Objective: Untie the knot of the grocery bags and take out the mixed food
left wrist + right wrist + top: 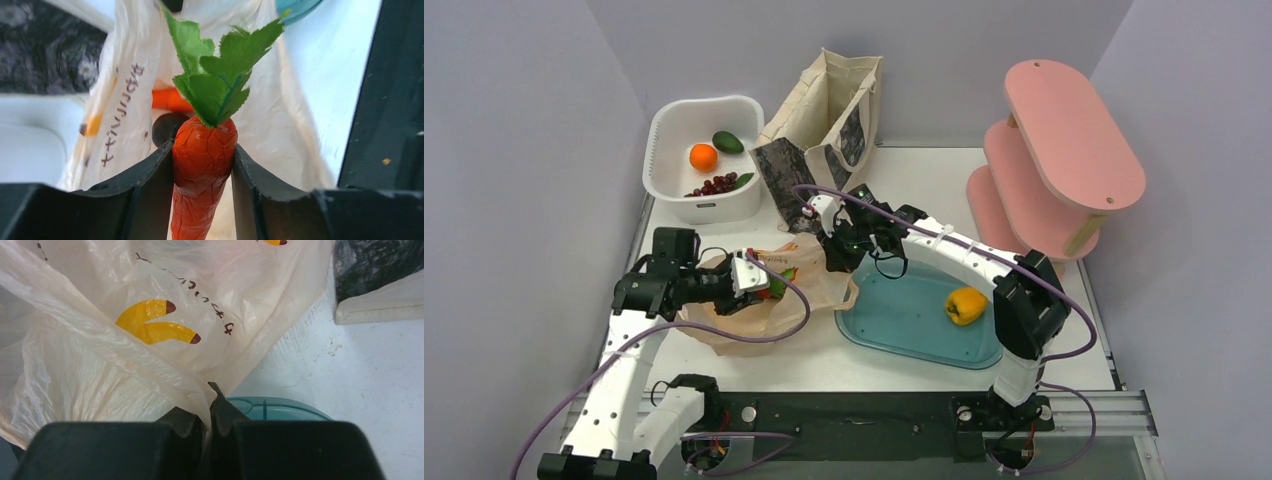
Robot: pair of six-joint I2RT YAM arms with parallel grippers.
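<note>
The peach-orange plastic bag (754,322) lies open at the front left; no knot shows. My left gripper (767,283) is shut on an orange carrot (204,155) just below its green top (220,75), at the bag's mouth. A second carrot (169,100) and a dark round thing (162,128) lie inside the bag. My right gripper (836,255) is shut on the bag's thin edge (200,397) and holds it up beside the teal tray. The cream canvas tote (829,110) stands open at the back. A green avocado (728,142) lies in the white basket. Bottle and can are hidden.
The white basket (664,130) at the back left also holds a round orange fruit (703,157) and dark red grapes (715,185). A yellow bell pepper (965,305) lies on the teal tray (894,325). A pink tiered shelf (1064,150) stands at the right.
</note>
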